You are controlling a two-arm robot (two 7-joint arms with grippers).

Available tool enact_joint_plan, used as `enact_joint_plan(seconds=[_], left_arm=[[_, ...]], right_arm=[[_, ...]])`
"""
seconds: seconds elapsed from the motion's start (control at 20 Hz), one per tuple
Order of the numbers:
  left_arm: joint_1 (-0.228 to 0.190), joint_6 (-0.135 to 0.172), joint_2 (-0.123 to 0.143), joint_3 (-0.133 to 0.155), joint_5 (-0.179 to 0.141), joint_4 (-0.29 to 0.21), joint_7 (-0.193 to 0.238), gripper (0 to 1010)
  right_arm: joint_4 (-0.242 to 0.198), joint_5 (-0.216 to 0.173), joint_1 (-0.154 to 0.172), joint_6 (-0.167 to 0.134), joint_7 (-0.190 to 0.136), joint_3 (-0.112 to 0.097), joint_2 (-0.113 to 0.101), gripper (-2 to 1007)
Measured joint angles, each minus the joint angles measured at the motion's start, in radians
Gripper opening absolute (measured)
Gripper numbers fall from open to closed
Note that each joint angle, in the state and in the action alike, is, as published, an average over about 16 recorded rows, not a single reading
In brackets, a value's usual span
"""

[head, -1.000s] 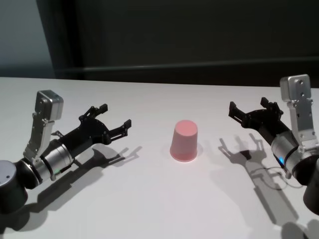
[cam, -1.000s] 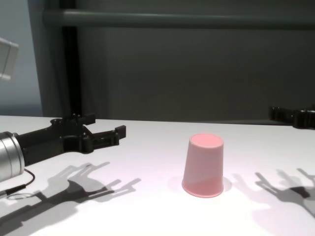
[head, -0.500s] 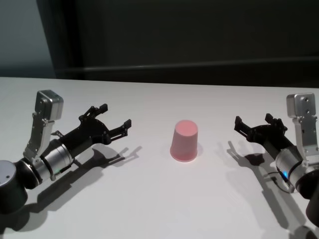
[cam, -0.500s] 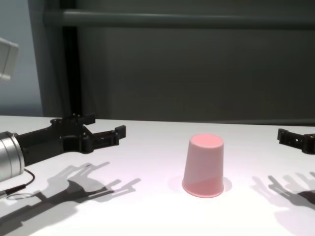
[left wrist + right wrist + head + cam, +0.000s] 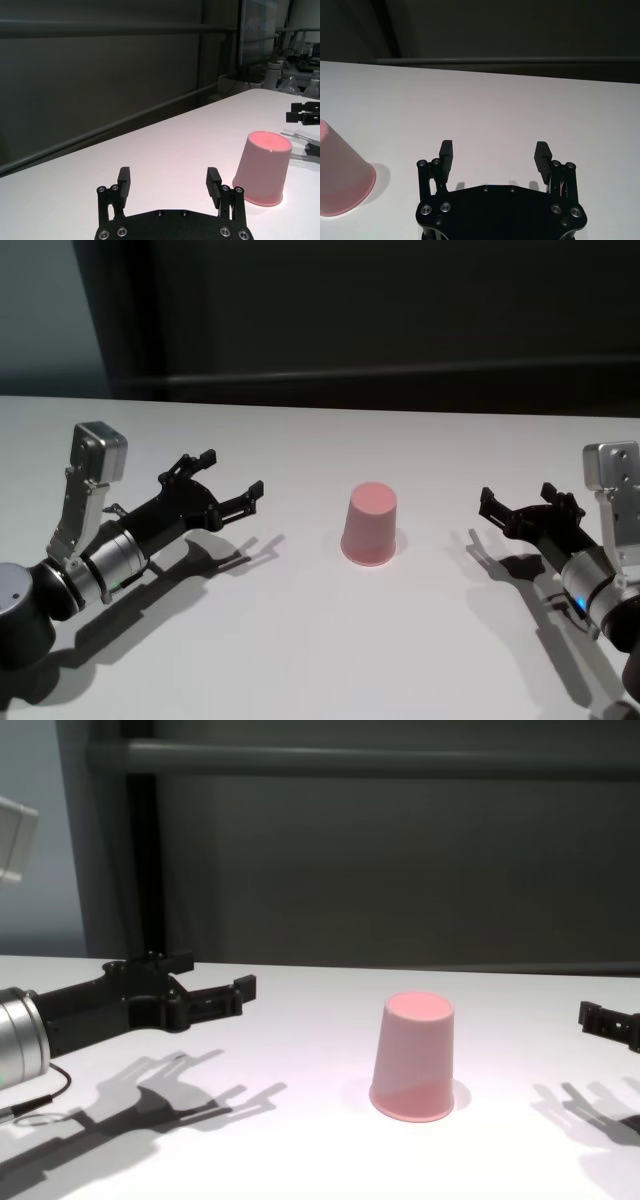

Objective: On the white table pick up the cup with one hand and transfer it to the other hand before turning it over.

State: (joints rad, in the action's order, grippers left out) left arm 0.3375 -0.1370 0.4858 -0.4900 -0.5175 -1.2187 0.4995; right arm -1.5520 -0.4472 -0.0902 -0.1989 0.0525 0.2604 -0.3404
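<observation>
The pink cup (image 5: 370, 523) stands upside down, rim on the white table (image 5: 300, 650), near the middle. It also shows in the chest view (image 5: 413, 1056), the left wrist view (image 5: 262, 167) and the right wrist view (image 5: 340, 175). My left gripper (image 5: 232, 472) is open and empty, hovering low to the left of the cup and pointing past it, as the left wrist view (image 5: 169, 176) shows. My right gripper (image 5: 520, 496) is open and empty, low over the table to the right of the cup, well apart from it; its open fingers show in the right wrist view (image 5: 494, 148).
A dark wall with a horizontal rail (image 5: 350, 758) runs behind the table's far edge. A thin black cable (image 5: 30, 1110) loops on the table under my left arm. Bare tabletop surrounds the cup on all sides.
My right gripper has drawn back to the right and lower toward the table, away from the cup. The left gripper and the cup have not moved.
</observation>
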Motion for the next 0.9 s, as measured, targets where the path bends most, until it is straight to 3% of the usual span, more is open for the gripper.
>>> enact_joint_plan(seconds=[0.9], left_arm=[[0.0,0.0,0.0,0.0,0.0,0.0,0.0,1001]], right_arm=[[-0.001,0.002,0.0,-0.004,0.0,-0.001,0.001,1002]])
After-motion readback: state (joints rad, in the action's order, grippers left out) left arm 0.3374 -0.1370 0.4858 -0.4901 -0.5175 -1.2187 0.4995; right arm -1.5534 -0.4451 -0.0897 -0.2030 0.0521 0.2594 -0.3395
